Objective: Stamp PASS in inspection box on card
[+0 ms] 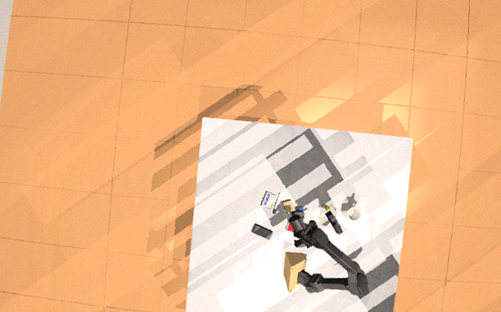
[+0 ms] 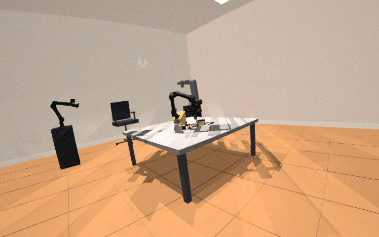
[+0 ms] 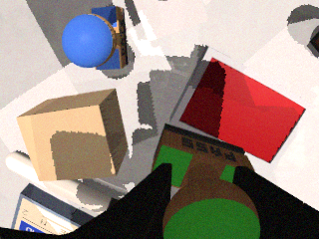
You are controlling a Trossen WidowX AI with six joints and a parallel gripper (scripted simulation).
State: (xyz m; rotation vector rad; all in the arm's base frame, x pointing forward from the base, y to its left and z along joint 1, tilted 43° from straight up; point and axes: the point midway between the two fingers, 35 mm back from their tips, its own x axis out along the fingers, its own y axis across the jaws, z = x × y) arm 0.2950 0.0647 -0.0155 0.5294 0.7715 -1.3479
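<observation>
My gripper is shut on the PASS stamp, which has a brown wooden body and a green round knob. The lettering PASS shows on its side. The stamp is held up above the bench, beside the red ink pad in the wrist view. The pad lies open, with a shadow across its left part. Whether the stamp's underside carries ink is hidden. The card is out of the wrist view, and I cannot make out its box in the top and exterior views.
A blue-knobbed stamp and a cardboard-coloured block stand near the pad. A tray with blue markings, a dark case, a light mug and a large wooden block are also on the bench.
</observation>
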